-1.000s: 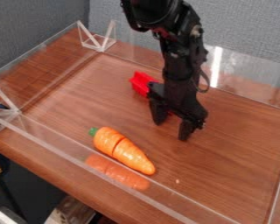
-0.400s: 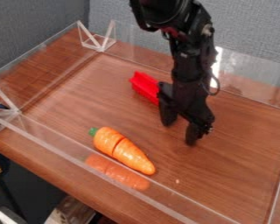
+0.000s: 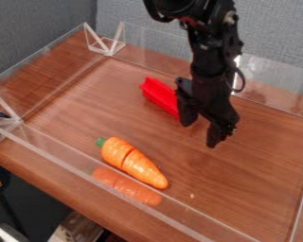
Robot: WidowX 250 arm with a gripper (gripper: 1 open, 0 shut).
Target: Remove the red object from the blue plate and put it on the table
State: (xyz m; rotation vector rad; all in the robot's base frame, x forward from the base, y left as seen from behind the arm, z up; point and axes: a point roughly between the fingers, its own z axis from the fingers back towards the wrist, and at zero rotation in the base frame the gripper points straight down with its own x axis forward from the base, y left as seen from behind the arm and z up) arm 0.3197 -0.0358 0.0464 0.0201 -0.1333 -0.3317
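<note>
The red object (image 3: pixel 159 95) is a small bright red block lying on the glossy brown wood table (image 3: pixel 79 104), just left of my arm. No blue plate shows in this view. My black gripper (image 3: pixel 203 129) hangs to the right of the block, fingers pointing down and apart, with nothing between them. Its fingertips are slightly above the table surface and clear of the block. The block's right end is partly hidden behind the gripper body.
An orange carrot (image 3: pixel 133 162) with a green tip lies near the front clear acrylic wall (image 3: pixel 65 156). Low acrylic walls edge the table on all sides. A clear triangular bracket (image 3: pixel 111 42) stands at the back left corner.
My gripper has moved right and slightly up, away from the red block, which stays on the table and shows more fully. The carrot has not moved.
</note>
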